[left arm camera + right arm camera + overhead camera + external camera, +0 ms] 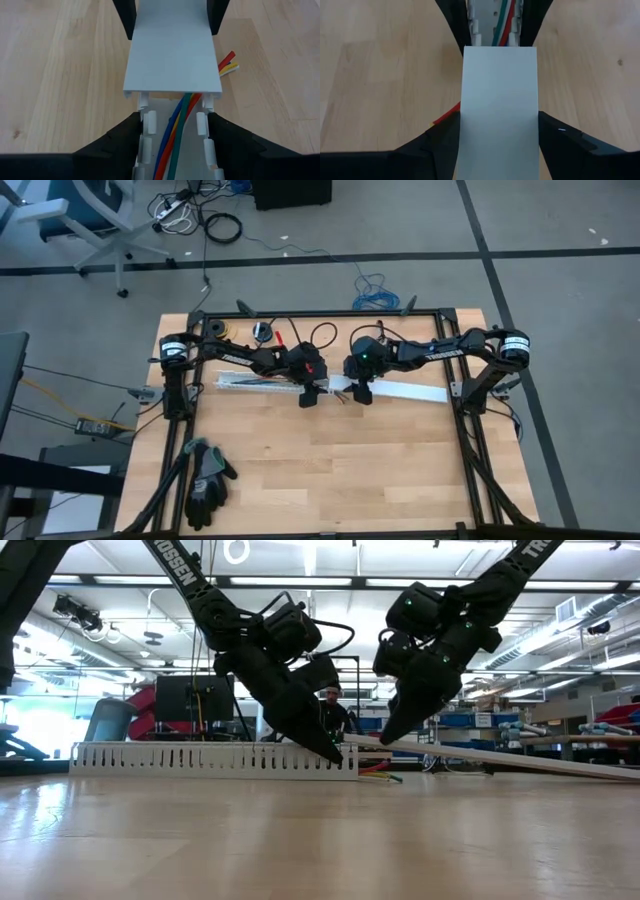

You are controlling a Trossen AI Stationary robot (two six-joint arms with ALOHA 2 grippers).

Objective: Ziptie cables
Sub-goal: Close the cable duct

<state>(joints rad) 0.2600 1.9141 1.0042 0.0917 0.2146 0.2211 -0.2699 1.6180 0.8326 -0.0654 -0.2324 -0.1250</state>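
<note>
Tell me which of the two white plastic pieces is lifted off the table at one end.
The smooth flat cover strip, slanting up toward the slotted duct. The duct lies flat on the table, with the cables inside.

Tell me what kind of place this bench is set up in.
Probably a robotics lab or workshop in a large industrial hall. The low view looks past the wooden table to a high ceiling with strip lights and a monitor; the high view shows loose floor cables and an office chair.

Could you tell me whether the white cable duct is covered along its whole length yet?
No, not yet. The lid only just reaches the right end of the slotted duct, and past its edge the cables lie exposed inside.
</note>
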